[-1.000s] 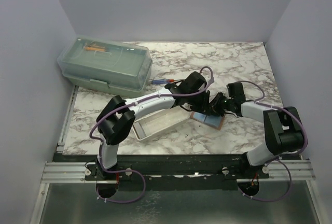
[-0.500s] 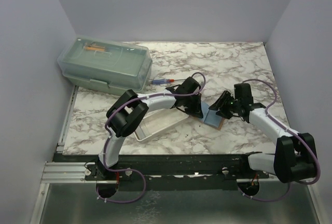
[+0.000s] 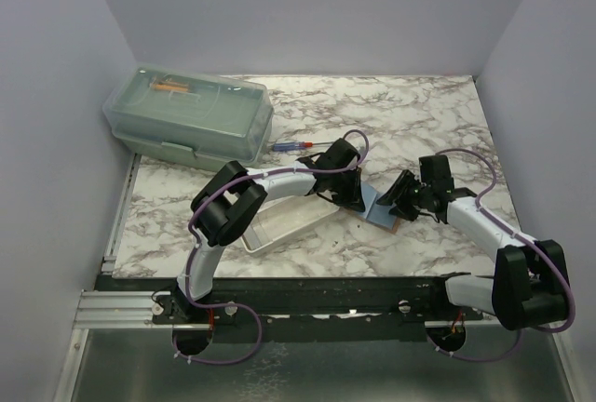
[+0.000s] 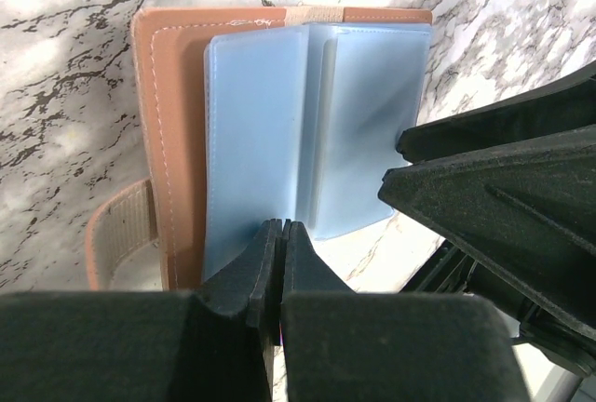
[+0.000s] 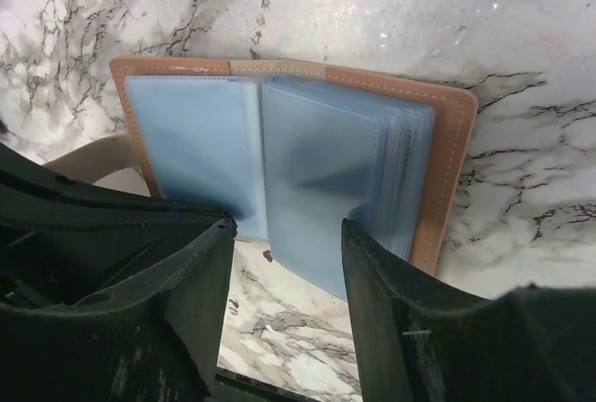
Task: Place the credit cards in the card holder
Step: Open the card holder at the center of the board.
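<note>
Tan leather card holder (image 4: 168,141) lies open on marble counter (image 5: 372,11) btwn both arms. Left pincer (image 4: 277,248) clenched empty, tips on blue-grey leaf (image 4: 251,132), prob. pinning it flat. Right pincer (image 5: 284,239) released, straddling other leaves (image 5: 326,169).

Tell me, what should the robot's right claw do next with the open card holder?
Probably close the right gripper gently on the loose blue page. It is open and straddles that page's near edge, while the shut left gripper sits on the card holder's other side.
</note>
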You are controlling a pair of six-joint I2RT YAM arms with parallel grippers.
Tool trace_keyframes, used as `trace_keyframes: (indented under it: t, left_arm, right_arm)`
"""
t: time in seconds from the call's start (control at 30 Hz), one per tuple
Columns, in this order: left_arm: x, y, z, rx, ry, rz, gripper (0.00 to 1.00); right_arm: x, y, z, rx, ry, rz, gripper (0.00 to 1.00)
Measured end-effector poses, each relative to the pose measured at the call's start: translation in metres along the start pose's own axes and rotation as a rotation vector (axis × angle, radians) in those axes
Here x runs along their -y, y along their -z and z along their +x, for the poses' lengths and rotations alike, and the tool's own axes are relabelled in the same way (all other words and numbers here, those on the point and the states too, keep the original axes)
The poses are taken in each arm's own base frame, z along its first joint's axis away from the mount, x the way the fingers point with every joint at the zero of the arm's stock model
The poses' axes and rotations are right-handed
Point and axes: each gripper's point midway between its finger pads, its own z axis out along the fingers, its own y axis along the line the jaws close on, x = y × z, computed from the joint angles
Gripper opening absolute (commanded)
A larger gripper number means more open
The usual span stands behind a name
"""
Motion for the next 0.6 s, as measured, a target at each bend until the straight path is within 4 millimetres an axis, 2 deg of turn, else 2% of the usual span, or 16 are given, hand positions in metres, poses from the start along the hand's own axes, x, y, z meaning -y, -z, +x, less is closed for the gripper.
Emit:
trace_keyframes:
  t: [0.3, 0.6]
  left_arm:
    - [0.0002, 0.0001, 0.0001, -0.001, 0.000, 0.001, 0.00]
    - [0.0007, 0.0001, 0.0005, -0.003, -0.001, 0.003, 0.00]
  right_arm:
    - [0.0037, 0.0065, 0.0018, 0.004, 0.001, 0.019, 0.54]
    - [0.0023, 0.0023, 0.0027, -0.007, 0.000, 0.009, 0.54]
